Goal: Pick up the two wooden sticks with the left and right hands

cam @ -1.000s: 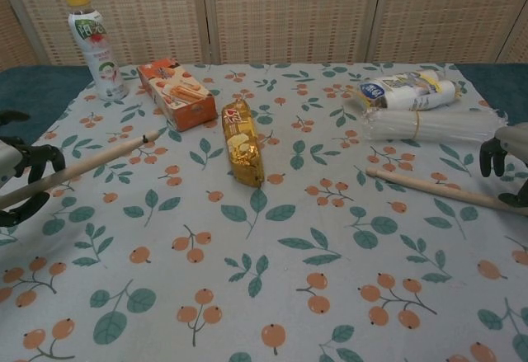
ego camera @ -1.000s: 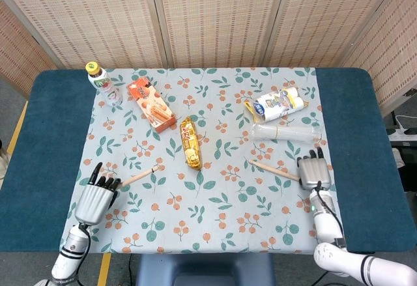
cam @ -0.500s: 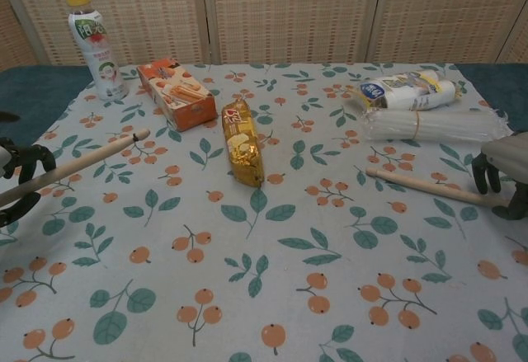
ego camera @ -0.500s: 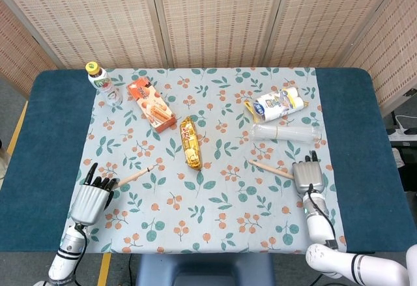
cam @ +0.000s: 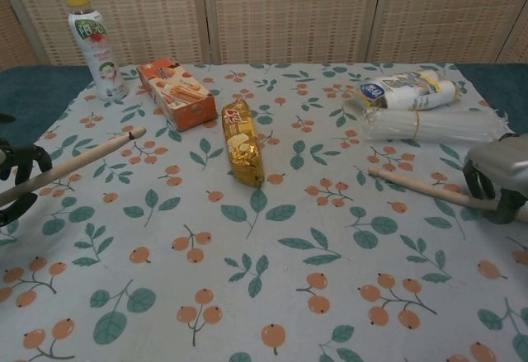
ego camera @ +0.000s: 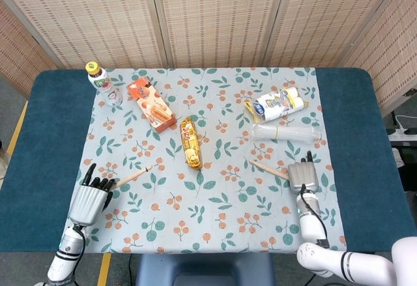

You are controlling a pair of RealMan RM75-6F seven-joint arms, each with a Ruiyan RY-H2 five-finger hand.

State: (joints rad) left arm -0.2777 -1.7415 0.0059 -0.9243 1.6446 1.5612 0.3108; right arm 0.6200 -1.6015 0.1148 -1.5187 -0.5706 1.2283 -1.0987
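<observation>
Sticks are being taken one per hand, which explains why the two arms are working at opposite edges of the floral cloth (ego camera: 215, 201). At about eight o'clock on the table, the left hand (ego camera: 89, 198) is gripping the left wooden stick (cam: 78, 160) by its near end, so the shaft is slanting up and away toward two o'clock with its far tip raised off the cloth in the chest view. At about four o'clock, the right hand (ego camera: 301, 177) is curling its fingers (cam: 477, 182) down over the near end of the right wooden stick (cam: 421, 186), which is lying flat on the cloth and pointing toward ten o'clock; a firm grip cannot be confirmed, though the fingers are touching it. Compared with half a second ago, the right hand is sitting further in toward the table's middle and covering more of its stick, while the left hand is holding slightly lower and further back, its stick's tip sitting a little higher in the chest view. Snacks stay clear of both: the gold snack bar (ego camera: 189, 143) at centre, orange box (ego camera: 151, 105) and bottle (ego camera: 104, 84) toward eleven o'clock, wrapped packets (ego camera: 280, 103) toward two o'clock.
</observation>
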